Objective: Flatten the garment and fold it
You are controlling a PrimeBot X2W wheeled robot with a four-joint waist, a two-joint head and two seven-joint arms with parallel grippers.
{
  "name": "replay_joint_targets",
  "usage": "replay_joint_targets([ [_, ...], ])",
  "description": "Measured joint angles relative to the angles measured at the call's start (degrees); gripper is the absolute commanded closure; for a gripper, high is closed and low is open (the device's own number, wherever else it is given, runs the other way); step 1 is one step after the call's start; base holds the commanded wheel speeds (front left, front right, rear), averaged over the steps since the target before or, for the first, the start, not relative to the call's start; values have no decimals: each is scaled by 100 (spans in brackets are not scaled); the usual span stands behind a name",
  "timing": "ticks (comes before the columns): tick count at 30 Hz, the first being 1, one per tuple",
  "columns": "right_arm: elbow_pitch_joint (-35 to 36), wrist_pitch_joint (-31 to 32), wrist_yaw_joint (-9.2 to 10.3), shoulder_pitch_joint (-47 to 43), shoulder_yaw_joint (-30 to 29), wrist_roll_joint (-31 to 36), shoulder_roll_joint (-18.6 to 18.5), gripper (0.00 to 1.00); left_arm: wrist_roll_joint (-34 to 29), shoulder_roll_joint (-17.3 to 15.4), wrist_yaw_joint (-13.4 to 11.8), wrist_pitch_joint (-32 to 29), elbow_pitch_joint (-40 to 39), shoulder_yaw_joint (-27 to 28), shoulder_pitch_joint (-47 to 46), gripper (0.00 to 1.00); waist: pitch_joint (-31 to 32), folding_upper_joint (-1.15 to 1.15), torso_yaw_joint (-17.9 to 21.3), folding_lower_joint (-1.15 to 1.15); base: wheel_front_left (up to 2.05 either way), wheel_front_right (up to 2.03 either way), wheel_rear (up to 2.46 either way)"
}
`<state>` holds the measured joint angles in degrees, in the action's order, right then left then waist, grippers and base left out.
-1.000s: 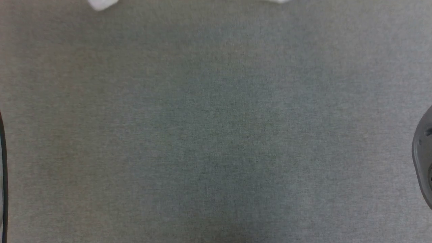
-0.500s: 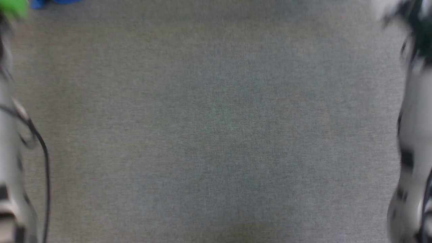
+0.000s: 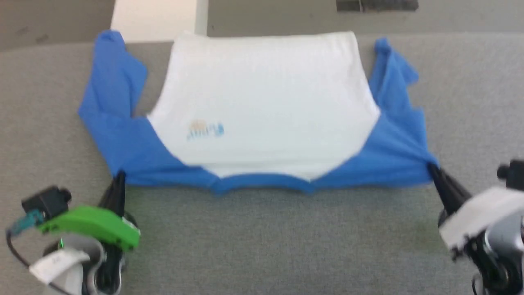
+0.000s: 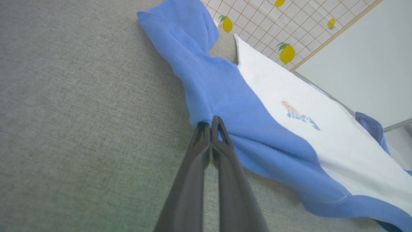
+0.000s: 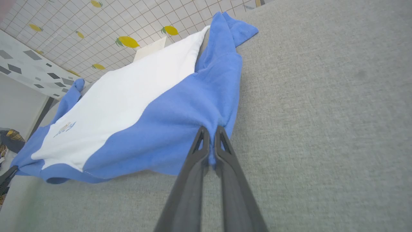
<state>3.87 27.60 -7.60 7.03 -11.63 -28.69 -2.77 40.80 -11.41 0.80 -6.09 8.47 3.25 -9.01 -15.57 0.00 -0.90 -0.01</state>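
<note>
The shirt (image 3: 262, 102) is stretched over the bench's (image 3: 262, 246) far half, hem at its far edge. Sleeve cloth is clamped by the left pincer (image 3: 119, 177) and the right pincer (image 3: 432, 168). Under uneven pulling, a thin pinch could be lost and creases dragged in.

Left gripper (image 3: 119, 177) low left, fingers pinched tight on a blue corner of the shirt (image 3: 262, 102). Right gripper (image 3: 432, 169) low right, mirrored, clamped on the opposite corner. Arms spread wide, fingers angled slightly inward.
</note>
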Motion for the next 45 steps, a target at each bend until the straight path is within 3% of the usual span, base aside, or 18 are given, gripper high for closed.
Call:
replay_joint_targets([
  [7,928,924,-2,-1296,-372,366,21,100,64,47,-599,-726,-1354,59,1388,100,718,0,-106,0,0,0,0],
  [11,1469,1506,-2,-1571,-450,563,20,100,-46,-93,-915,-1267,-2013,-58,1872,100,990,0,-173,0,0,0,0],
  [14,1664,1970,-1,-1656,-339,971,9,100,-334,-227,-1080,-1608,-2090,-316,2022,100,1074,0,-230,0,0,0,0],
  [21,955,2617,0,-1443,401,1884,-2,100,-659,-327,-1141,-2007,-1026,-817,1872,100,988,0,-208,0,0,0,0],
  [26,56,2613,0,-1358,660,1987,-4,100,-609,-275,-1087,-1967,-590,-820,1657,99,961,0,-167,0,0,0,0],
  [27,-65,2508,1,-1350,672,2004,-4,88,-590,-265,-1082,-1947,-554,-804,1643,64,959,0,-165,0,0,0,0],
  [28,-156,2377,1,-1326,650,1956,-4,0,-583,-263,-1067,-1935,-545,-786,1632,0,957,0,-167,0,0,0,0],
  [33,-145,1803,1,-1218,366,1625,-2,0,-322,-289,-1050,-1792,-856,-483,1605,0,976,0,-175,0,0,0,0],
  [38,428,1322,2,-1043,-374,1195,-3,0,-290,-439,-1216,-1339,-1814,160,1590,0,974,0,-171,0,0,0,0],
  [40,598,1191,2,-865,-652,1199,-7,0,-276,-405,-1180,-769,-2081,444,1484,0,946,0,-166,0,0,0,0],
  [43,709,1107,2,-389,-942,1413,-9,0,-521,-450,-877,348,-2228,635,1241,0,855,0,-153,0,0,0,0],
  [45,690,1092,2,104,-1035,1638,-13,0,-900,-561,-538,1165,-2132,610,1104,0,754,0,-147,0,0,0,0],
])
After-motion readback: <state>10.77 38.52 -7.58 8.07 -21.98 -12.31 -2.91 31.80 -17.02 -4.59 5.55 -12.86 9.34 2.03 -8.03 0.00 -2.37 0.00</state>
